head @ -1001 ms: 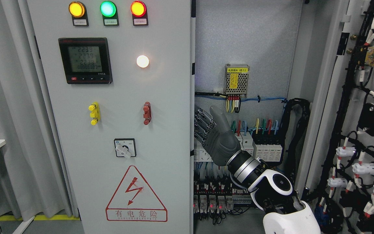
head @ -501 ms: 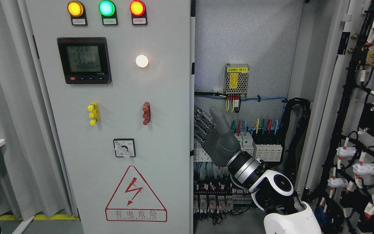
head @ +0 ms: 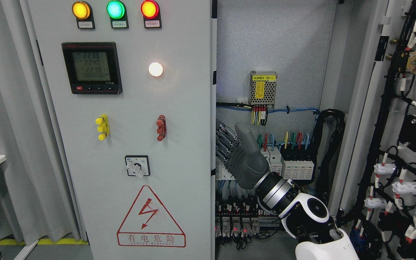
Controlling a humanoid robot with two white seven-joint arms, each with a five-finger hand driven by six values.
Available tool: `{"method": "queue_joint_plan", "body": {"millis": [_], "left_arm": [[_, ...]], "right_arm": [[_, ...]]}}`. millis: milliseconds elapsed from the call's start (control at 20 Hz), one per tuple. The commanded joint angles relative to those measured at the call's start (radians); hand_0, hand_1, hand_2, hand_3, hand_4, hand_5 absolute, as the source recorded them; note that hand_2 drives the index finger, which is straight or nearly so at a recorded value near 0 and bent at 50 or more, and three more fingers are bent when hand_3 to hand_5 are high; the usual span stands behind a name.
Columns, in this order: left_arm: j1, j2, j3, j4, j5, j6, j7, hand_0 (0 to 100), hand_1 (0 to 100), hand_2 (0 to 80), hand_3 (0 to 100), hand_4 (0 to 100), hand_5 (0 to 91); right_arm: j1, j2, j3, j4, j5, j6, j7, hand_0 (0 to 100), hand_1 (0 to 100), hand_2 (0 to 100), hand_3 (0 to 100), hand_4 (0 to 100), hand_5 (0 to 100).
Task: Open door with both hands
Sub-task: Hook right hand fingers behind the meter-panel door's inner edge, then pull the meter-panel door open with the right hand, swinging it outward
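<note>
Left cabinet door (head: 128,137): picture left, swung slightly ajar. Right hand (head: 242,155): fingers (head: 224,139) hooked behind door's right edge, thumb raised. Right door (head: 406,126): wide open. Left arm unseen.

Robot hand (head: 237,151) beside left door (head: 128,126) edge, breakers (head: 287,162) and wiring close behind, bare backplate (head: 269,39) above

Head-height, close, facing the cabinet (head: 273,54)
</note>
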Motion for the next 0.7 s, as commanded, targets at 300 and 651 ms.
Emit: {"method": "queue_joint_plan", "body": {"millis": [300, 651], "left_arm": [[0.000, 0.018, 0.000, 0.000, 0.000, 0.000, 0.000, 29, 0, 2.8, 3, 3, 0.0], [0.000, 0.018, 0.000, 0.000, 0.000, 0.000, 0.000, 29, 0, 2.8, 3, 3, 0.0]], "right_arm": [[0.056, 0.000, -0.006, -0.103, 0.000, -0.002, -0.008, 22, 0, 0, 0, 0, 0], [0.109, 0.000, 0.076, -0.230, 0.002, -0.007, -0.005, 22, 0, 0, 0, 0, 0]]}}
